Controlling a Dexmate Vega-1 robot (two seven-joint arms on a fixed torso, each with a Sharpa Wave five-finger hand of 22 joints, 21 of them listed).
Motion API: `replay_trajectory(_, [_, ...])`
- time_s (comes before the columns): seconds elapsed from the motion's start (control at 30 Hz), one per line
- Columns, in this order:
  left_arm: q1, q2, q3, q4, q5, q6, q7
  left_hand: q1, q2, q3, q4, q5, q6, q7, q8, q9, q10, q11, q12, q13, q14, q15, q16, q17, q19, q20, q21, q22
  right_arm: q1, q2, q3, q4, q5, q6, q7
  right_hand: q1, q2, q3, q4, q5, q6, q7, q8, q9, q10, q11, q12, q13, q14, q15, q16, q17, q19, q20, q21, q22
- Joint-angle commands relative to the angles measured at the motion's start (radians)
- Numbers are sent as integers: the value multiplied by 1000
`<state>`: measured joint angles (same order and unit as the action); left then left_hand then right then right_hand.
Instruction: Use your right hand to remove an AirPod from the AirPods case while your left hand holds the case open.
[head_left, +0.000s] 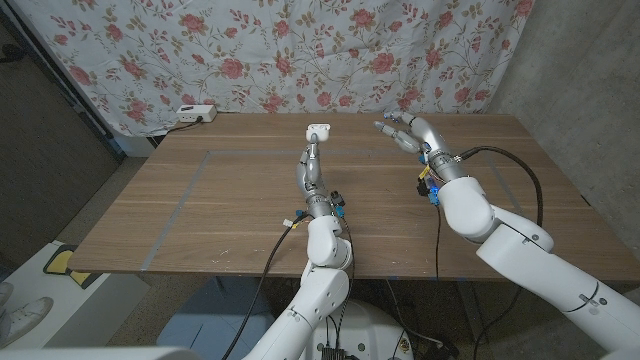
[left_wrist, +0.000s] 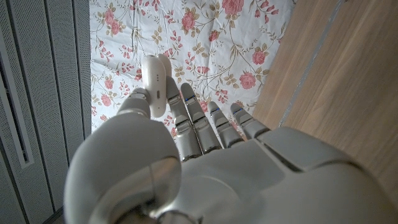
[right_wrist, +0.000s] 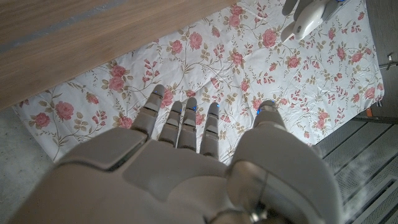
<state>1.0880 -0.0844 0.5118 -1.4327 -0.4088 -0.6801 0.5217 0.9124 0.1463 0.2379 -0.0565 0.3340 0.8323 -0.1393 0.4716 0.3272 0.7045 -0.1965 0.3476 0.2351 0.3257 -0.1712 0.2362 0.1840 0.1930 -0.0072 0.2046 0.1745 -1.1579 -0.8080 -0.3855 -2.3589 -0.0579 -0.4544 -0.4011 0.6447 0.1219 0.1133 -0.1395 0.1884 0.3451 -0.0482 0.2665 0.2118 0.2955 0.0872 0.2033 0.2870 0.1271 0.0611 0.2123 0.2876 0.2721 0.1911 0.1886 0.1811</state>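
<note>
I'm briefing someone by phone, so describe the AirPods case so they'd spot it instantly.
Look over the far middle of the wooden table, below the floral curtain. The left hand holds up the AirPods case, a small rounded white box, unlike the white power strip lying at the far edge.

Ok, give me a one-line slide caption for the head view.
Left hand holds the AirPods case up over the wooden table; the empty right hand waits beside it.

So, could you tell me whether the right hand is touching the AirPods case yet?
Apart. The head view shows bare table between the right hand and the AirPods case, which the left hand holds.
</note>
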Motion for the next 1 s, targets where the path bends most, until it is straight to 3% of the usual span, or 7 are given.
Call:
replay_trajectory(0.03, [9,0,2,1,-38,-19,-39,10,-1,-2,4,10,28,-26,9,70,29,-20,-2,3,24,-28,-5,2,-1,1,0,5,-2,-20,21,-14,15,1,23,13,-1,3,-6,3,5,4,3,2,-8,0,-4,-1,-4,4,-5,1,-2,-1,3,3])
replay_trajectory(0.3, [10,9,5,5,-24,-25,-50,9,-3,-4,6,12,30,-29,10,69,32,-20,-7,5,21,-28,-10,3,-1,1,-1,5,-6,-52,33,-34,9,12,43,17,-1,5,-7,3,7,6,2,3,-6,-5,-2,-3,-4,5,-4,-1,-2,-2,5,3])
replay_trajectory(0.43, [11,12,7,-2,-50,-28,-76,9,-3,-5,7,13,28,-29,11,68,34,-21,-8,6,19,-28,-12,3,-2,2,-1,5,0,-72,34,-47,8,17,71,37,-4,16,-13,3,9,1,-4,7,49,-75,25,-3,13,-46,4,-14,2,-12,12,3])
replay_trajectory(0.63, [17,18,7,-12,-30,-17,-65,8,-5,-7,9,16,29,-34,11,65,36,-21,-13,7,19,-28,-15,3,-2,3,-1,5,8,-85,32,-56,15,18,101,46,0,22,-15,4,7,-13,-7,8,59,-80,30,0,5,-36,2,-19,-1,-17,12,3])
replay_trajectory(0.83, [18,31,8,-16,-26,-11,-73,8,-6,-8,10,18,29,-36,11,63,36,-21,-16,8,15,-27,-19,4,-2,3,-2,5,12,-84,58,-39,75,46,138,67,6,34,-19,8,28,-25,-2,9,22,-58,17,5,-13,-24,-4,-27,-10,-20,11,3])
replay_trajectory(0.9, [20,24,12,-15,-93,-19,-116,9,-8,-10,10,19,31,-39,11,62,37,-21,-18,9,13,-27,-21,4,-2,3,-2,4,9,-86,68,-40,89,47,142,79,4,40,-21,10,49,-21,4,13,12,-11,14,3,-13,-18,-3,-33,-9,-24,13,3])
replay_trajectory(1.0, [19,24,10,-11,-43,-11,-79,9,-11,-11,11,21,35,-35,11,58,39,-22,-20,10,12,-27,-23,4,-3,4,-2,4,4,-93,72,-50,87,42,137,85,2,43,-20,11,80,-8,15,17,10,4,12,-1,-11,-9,-2,-38,-8,-28,14,3])
